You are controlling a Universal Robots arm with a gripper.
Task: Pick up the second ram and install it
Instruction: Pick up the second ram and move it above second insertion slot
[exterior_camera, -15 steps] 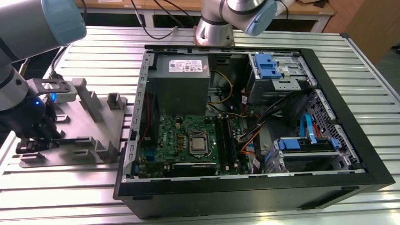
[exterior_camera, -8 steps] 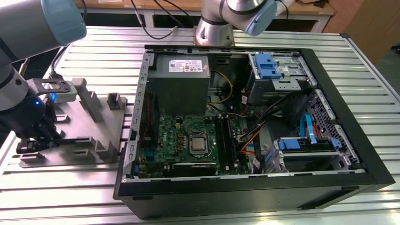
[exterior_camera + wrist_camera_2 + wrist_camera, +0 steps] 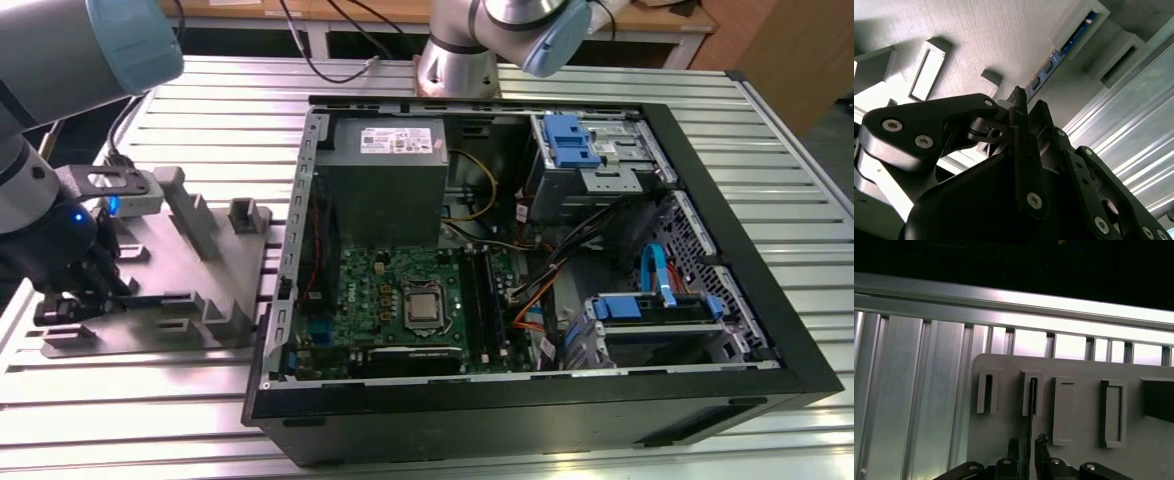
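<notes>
The second ram stands on edge in a slot of the grey holder plate, showing as a thin dark line. In the second wrist view the same ram is a blue-tinted dark stick running from a holder block towards my fingers. My gripper straddles the near end of the ram, one finger on each side with a narrow gap to the stick. In the exterior view my gripper hangs low over the holder plate at the exterior view's left.
An open computer case lies to the right of the holder plate, with a green motherboard, black slot rails and a grey power supply inside. Grey holder blocks rise from the plate. The table is ribbed aluminium.
</notes>
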